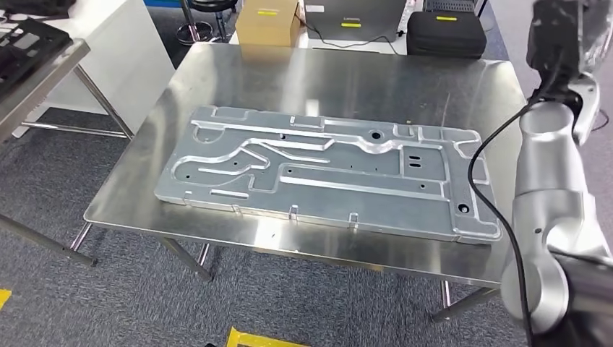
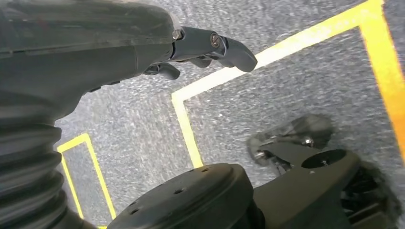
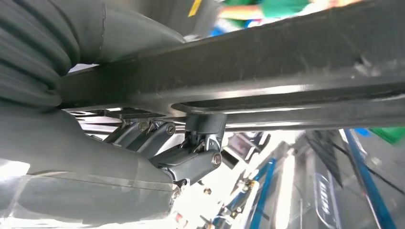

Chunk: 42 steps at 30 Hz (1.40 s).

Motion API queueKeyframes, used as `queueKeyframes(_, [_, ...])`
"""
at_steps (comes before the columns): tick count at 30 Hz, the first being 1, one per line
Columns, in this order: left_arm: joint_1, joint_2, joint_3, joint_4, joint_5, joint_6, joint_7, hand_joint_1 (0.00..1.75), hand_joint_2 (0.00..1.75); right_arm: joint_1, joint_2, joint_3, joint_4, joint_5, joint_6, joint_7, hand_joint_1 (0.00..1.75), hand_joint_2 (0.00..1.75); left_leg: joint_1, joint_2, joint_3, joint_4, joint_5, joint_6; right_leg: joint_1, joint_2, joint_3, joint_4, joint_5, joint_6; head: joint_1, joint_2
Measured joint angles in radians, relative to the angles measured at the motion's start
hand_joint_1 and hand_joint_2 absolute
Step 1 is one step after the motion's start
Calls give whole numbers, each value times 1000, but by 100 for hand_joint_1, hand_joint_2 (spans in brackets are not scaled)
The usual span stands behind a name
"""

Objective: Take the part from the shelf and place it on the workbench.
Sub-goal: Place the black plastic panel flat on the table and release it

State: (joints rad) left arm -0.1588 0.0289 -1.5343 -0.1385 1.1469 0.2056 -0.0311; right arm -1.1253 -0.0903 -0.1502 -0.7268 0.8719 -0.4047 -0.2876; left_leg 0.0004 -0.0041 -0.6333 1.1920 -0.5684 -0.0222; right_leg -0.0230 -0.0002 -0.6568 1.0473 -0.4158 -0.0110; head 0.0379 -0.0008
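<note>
Right hand fingers clasp a dark part, raised beside the workbench that bears a large stamped metal plate; left hand hangs unclenched, holding nothing; risk: the part strikes the plate when lowered.

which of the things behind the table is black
The zipped case at the far right edge; the box further left is tan cardboard with a yellow label.
</note>
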Motion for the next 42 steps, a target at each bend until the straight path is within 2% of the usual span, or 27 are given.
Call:
queueKeyframes(1, [-3, 0, 0, 0, 2, -2, -4, 0, 175, -14, -7, 15, 29, 32, -2, 18, 169, 175, -1, 0, -28, 65, -23, -1, 2, 0, 2, 0, -1, -2, -1, 0])
queueKeyframes(2, [-6, -1, 0, 0, 3, -2, -6, 0, 175, -25, -14, 29, 58, 63, -2, 35, 169, 175, -1, 0, -45, 108, -31, 0, 5, 0, 4, 0, -3, -4, -1, 0])
queueKeyframes(3, [-6, -3, 0, 0, 4, -2, -8, 0, 175, -32, -18, 43, 83, 92, 0, 51, 169, 175, -2, 0, -46, 114, -20, 3, 8, 0, 7, 0, -4, -6, -1, 0])
queueKeyframes(4, [-6, -5, 0, 0, 4, -2, -8, 0, 175, -40, -21, 57, 106, 119, 5, 65, 169, 175, -3, 0, -30, 81, 11, 9, 12, 2, 11, 1, -5, -7, -1, 0])
queueKeyframes(5, [-3, -6, 0, 0, 5, -2, -6, 0, 175, -50, -22, 72, 128, 146, 13, 80, 169, 175, -5, 0, -5, 18, 52, 18, 15, 3, 14, 0, -6, -8, 0, 0])
queueKeyframes(7, [3, -9, 0, 0, 6, -1, -1, 0, 175, -82, -23, 105, 173, 197, 35, 106, 169, 175, -11, 0, 40, -96, 108, 38, 17, 6, 15, -2, -5, -6, 1, 0])
queueKeyframes(9, [8, -12, -1, 0, 9, -1, 2, 0, 175, -109, -23, 141, 214, 241, 58, 127, 169, 175, -17, 1, 55, -139, 113, 51, 15, 7, 10, -6, 1, 3, -2, 0])
queueKeyframes(12, [9, -21, -2, 0, 12, -2, 4, 0, 175, -122, -15, 189, 253, 285, 81, 142, 169, 175, -12, 3, 74, -188, 115, 56, 15, 4, 2, -6, 2, 18, -5, 0])
queueKeyframes(14, [10, -29, -5, 0, 10, -2, 4, 0, 175, -135, 0, 213, 275, 306, 94, 143, 169, 175, -5, 5, 83, -208, 123, 59, 16, 3, -29, 59, -36, 25, -4, 0])
queueKeyframes(16, [10, -34, -7, 0, 5, -3, 3, 0, 175, -140, 23, 234, 299, 323, 109, 143, 169, 175, -6, 6, 84, -210, 125, 61, 12, 3, -88, 185, -88, 30, -4, 0])
queueKeyframes(17, [10, -36, -8, 0, 3, -4, 3, 0, 175, -138, 35, 244, 310, 331, 116, 143, 169, 175, -5, 5, 85, -208, 123, 60, 9, 2, -113, 233, -99, 33, -4, 0])
queueKeyframes(18, [10, -38, -8, 0, 2, -5, 2, 0, 175, -133, 49, 254, 320, 337, 122, 143, 169, 175, -4, 5, 85, -206, 121, 58, 5, 2, -124, 249, -93, 36, -3, 0])
queueKeyframes(19, [10, -39, -8, 0, 1, -7, 1, 0, 175, -129, 62, 262, 328, 342, 126, 142, 169, 175, -2, 4, 85, -201, 118, 55, 2, 1, -116, 227, -69, 39, -3, 0])
queueKeyframes(20, [10, -41, -8, 0, -1, -9, 1, 0, 175, -126, 75, 270, 334, 345, 128, 141, 169, 175, 0, 3, 85, -194, 112, 51, -2, 1, -90, 171, -33, 42, -3, 0])
queueKeyframes(22, [8, -42, -9, 0, -4, -10, 2, 0, 175, -126, 101, 285, 343, 348, 134, 139, 169, 175, 2, 2, 80, -176, 98, 38, -3, 1, -34, 55, 10, 42, -3, 0])
queueKeyframes(24, [7, -43, -9, 0, -6, -12, 4, 0, 175, -125, 125, 297, 350, 351, 138, 138, 169, 175, 0, 1, 74, -167, 90, 24, 1, 2, -13, 12, 7, 32, -5, 0])
queueKeyframes(26, [5, -43, -11, 0, -8, -12, 6, 0, 175, -119, 147, 307, 358, 352, 141, 138, 169, 175, 1, 1, 74, -168, 86, 14, 3, 3, -12, 7, 5, 17, -7, 0])
queueKeyframes(28, [3, -43, -13, 0, -11, -12, 7, 0, 175, -114, 169, 313, 362, 352, 142, 138, 169, 175, 3, 1, 63, -140, 65, 3, 1, 4, -9, 2, 6, 4, -10, 0])
queueKeyframes(29, [1, -43, -13, 0, -12, -12, 7, 0, 175, -113, 181, 316, 363, 351, 142, 137, 169, 175, 4, 1, 44, -99, 42, -1, 0, 5, -7, 0, 5, -2, -12, 0])
queueKeyframes(31, [-8, -42, -14, 0, -16, -14, 7, 0, 175, -108, 199, 318, 366, 346, 141, 135, 169, 175, 4, 1, -17, 30, -11, -8, 2, 5, -5, 0, 3, -8, -16, 0])
queueKeyframes(32, [-14, -42, -14, 0, -18, -15, 7, 0, 175, -103, 207, 319, 369, 343, 141, 134, 169, 175, 4, 1, -45, 86, -26, -9, 4, 5, -4, 0, 2, -9, -16, 0])
queueKeyframes(33, [-18, -42, -14, 0, -21, -16, 8, 0, 175, -95, 213, 319, 372, 341, 140, 134, 169, 175, 4, 1, -61, 112, -23, -10, 6, 5, -2, 0, 1, -10, -16, 0])
queueKeyframes(34, [-21, -42, -14, 0, -24, -17, 9, 0, 175, -88, 220, 319, 374, 339, 140, 134, 169, 175, 3, 1, -59, 100, 0, -8, 7, 5, 0, 0, 0, -10, -16, 0])
queueKeyframes(37, [-22, -43, -15, 0, -32, -17, 15, 0, 175, -76, 239, 321, 376, 338, 140, 134, 169, 175, 2, 1, 9, -78, 107, 4, 10, 10, 5, 0, -3, -8, -16, 0])
queueKeyframes(38, [-22, -43, -15, 0, -34, -17, 17, 0, 175, -75, 244, 322, 377, 337, 141, 134, 169, 175, 0, 0, 28, -124, 121, 10, 11, 12, 4, 0, -2, -5, -16, 0])
queueKeyframes(39, [-22, -44, -15, 0, -35, -17, 19, 0, 175, -73, 249, 322, 378, 336, 142, 135, 169, 175, -2, 0, 37, -149, 122, 14, 12, 12, 1, -1, 0, 0, -16, 0])
queueKeyframes(42, [-25, -46, -16, 0, -36, -18, 22, 0, 175, -59, 265, 323, 382, 338, 150, 138, 169, 175, -1, 0, 44, -171, 120, 29, 13, 11, -4, -2, 4, 16, -15, 0])
